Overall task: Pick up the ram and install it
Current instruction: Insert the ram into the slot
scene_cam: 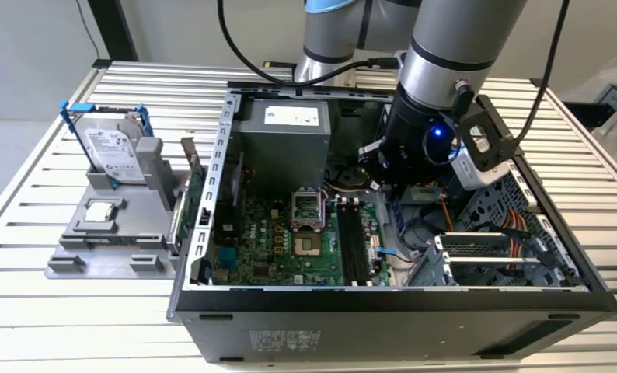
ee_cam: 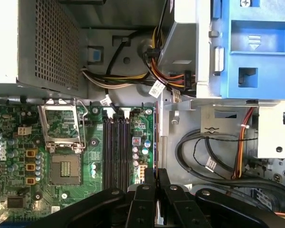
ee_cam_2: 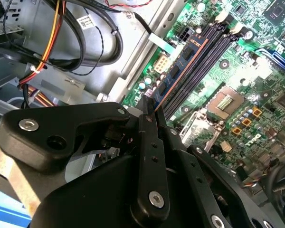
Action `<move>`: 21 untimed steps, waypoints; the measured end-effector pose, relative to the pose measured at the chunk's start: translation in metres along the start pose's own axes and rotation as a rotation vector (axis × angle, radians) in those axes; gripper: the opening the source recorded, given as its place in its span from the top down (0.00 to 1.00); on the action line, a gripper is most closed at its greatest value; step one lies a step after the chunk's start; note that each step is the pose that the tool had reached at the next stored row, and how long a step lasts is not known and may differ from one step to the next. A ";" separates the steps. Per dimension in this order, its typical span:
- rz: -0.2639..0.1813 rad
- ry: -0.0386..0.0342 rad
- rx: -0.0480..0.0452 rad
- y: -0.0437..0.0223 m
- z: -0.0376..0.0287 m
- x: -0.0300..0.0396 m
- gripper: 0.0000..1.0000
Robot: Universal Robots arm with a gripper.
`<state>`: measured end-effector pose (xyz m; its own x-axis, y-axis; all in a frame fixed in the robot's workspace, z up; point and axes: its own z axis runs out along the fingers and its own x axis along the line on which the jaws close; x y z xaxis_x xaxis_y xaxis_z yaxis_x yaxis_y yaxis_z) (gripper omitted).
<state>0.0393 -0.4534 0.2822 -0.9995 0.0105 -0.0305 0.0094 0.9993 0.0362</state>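
Exterior view: arm reaches into the open metal PC case (scene_cam: 392,303) on the slatted desk (scene_cam: 39,311); tool (scene_cam: 376,175) sits low to the right of the black slots (scene_cam: 352,241).

Second wrist view: tool clenched on the ram (ee_cam_2: 178,71), a thin dark stick, chip-covered face showing, beside the slots. Risk: tilt or misalignment w/ slot could jam it.

First wrist view: ram (ee_cam: 155,147) is just a thin edge near the slots.

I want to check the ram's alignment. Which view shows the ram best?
The second wrist view: the ram shows its chip-covered face, held in the gripper. The first wrist view shows its thin edge. In the exterior view the arm hides part of it.
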 end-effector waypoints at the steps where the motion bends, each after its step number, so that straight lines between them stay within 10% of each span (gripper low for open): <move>1: 0.000 0.0000 0.0001 0.0000 0.0006 0.0000 1.00; 21: 0.000 0.0001 0.0008 0.0009 0.0087 0.0003 1.00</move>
<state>0.0392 -0.4522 0.2736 -0.9995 0.0105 -0.0304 0.0095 0.9993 0.0354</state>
